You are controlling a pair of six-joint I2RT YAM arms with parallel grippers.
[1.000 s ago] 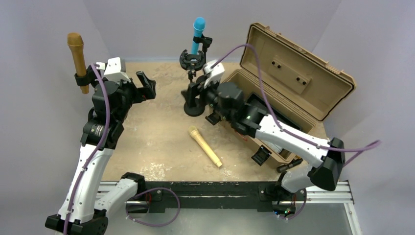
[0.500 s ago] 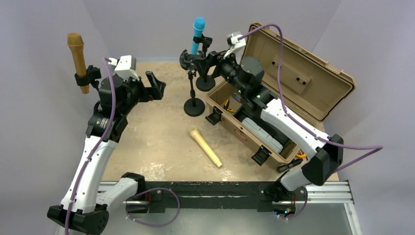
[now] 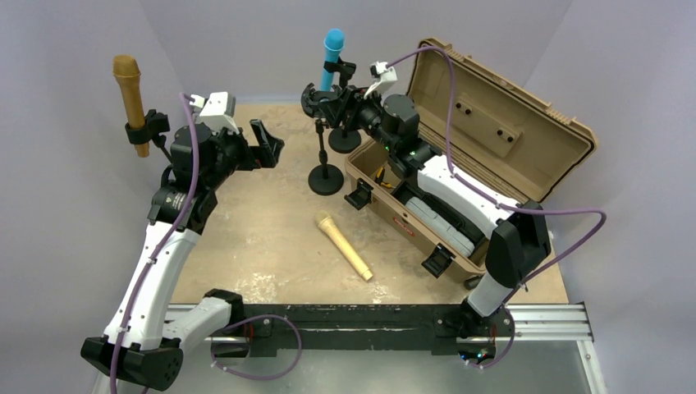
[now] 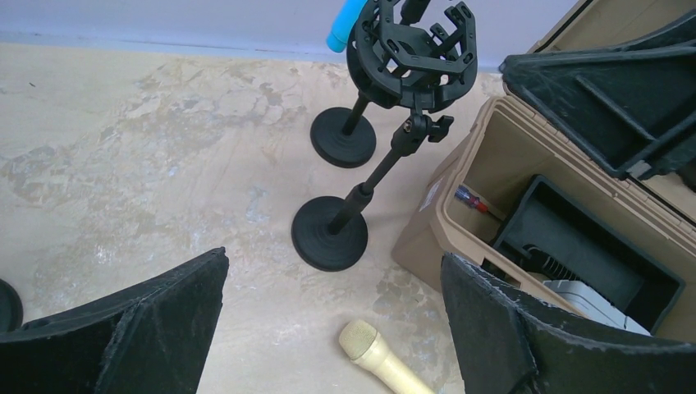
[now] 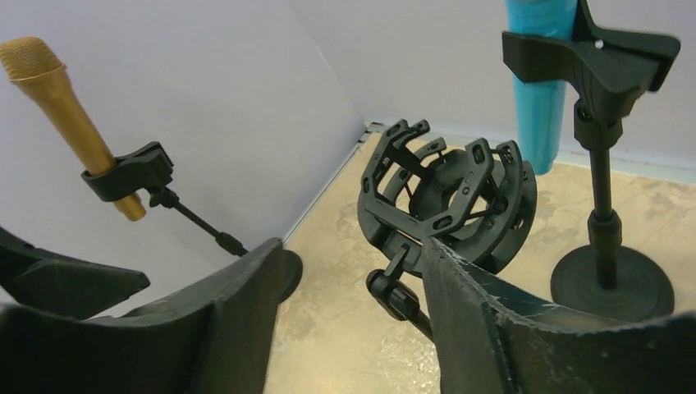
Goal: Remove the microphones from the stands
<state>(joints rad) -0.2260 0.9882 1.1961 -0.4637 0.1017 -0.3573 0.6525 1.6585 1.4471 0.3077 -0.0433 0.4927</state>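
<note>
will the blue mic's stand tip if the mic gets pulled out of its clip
Probably tippy: the blue microphone sits high on a thin pole over a small round base, so a sideways tug could rock it. The clip hugs the body, so it may resist before letting go. The pole looks stiff, not floppy.

The blue microphone (image 5: 538,82) is cut off by the top edge of the right wrist view, and the cream microphone (image 4: 373,353) by the bottom edge of the left wrist view. From above, the foot of the stand (image 3: 146,129) under the gold microphone (image 3: 130,90), near the middle of the tabletop's left edge, is hidden by the left arm (image 3: 176,205).
</note>
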